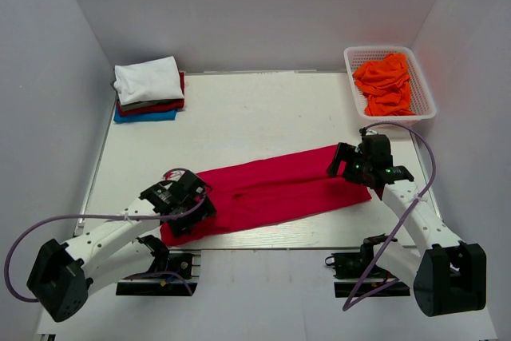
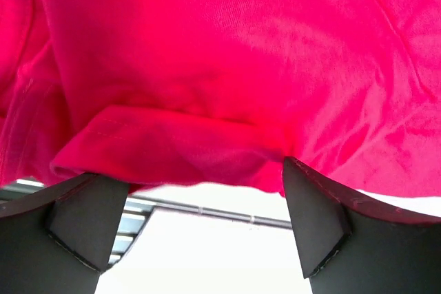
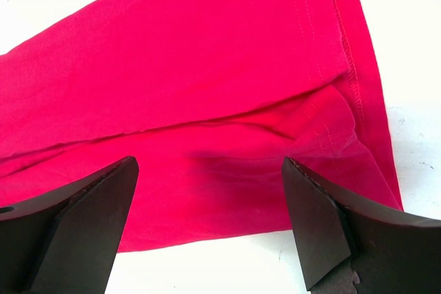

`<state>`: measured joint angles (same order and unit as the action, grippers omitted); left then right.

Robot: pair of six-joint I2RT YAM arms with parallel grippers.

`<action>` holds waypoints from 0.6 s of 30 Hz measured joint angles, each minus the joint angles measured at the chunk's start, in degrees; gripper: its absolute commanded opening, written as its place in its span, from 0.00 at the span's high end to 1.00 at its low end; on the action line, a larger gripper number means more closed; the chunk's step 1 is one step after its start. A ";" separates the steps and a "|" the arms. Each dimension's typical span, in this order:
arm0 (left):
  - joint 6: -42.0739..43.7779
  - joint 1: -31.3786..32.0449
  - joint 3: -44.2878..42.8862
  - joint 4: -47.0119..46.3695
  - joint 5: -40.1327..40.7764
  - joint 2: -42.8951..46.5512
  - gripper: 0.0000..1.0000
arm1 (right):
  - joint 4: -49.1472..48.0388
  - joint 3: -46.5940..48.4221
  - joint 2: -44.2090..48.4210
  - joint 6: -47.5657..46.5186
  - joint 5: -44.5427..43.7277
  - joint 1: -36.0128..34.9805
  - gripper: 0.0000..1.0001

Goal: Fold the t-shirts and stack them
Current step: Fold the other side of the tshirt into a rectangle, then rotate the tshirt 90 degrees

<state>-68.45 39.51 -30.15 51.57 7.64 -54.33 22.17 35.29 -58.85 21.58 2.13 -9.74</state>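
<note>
I am reading no text, label, brand, number or sign anywhere. None is showing on the crimson t-shirt (image 1: pixel 271 189), on the folded stack of t-shirts (image 1: pixel 148 89), or on the white basket (image 1: pixel 423 93).

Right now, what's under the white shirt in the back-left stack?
Under the white shirt lies a dark grey-green shirt, then a dark red one, then a blue shirt at the bottom. Only their near edges show; the rest, and any thinner layers between, are covered.
</note>
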 measured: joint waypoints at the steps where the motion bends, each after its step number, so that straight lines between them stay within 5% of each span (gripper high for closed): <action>1: -0.02 0.00 -0.07 0.28 -0.17 0.68 0.00 | -0.07 -0.07 0.00 0.00 0.00 0.00 0.10; 13: 4.59 0.00 -20.09 6.29 0.63 -2.71 0.00 | -0.13 -0.48 0.00 -0.44 -0.02 0.02 0.10; 18: 7.15 0.00 -18.62 2.25 1.44 -3.30 0.00 | -1.18 -0.17 -1.42 -0.94 -0.09 -0.04 0.10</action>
<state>-61.30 39.51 -48.77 53.82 9.08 -57.63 20.99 35.11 -60.27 20.64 2.04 -9.78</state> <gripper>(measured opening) 0.998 0.904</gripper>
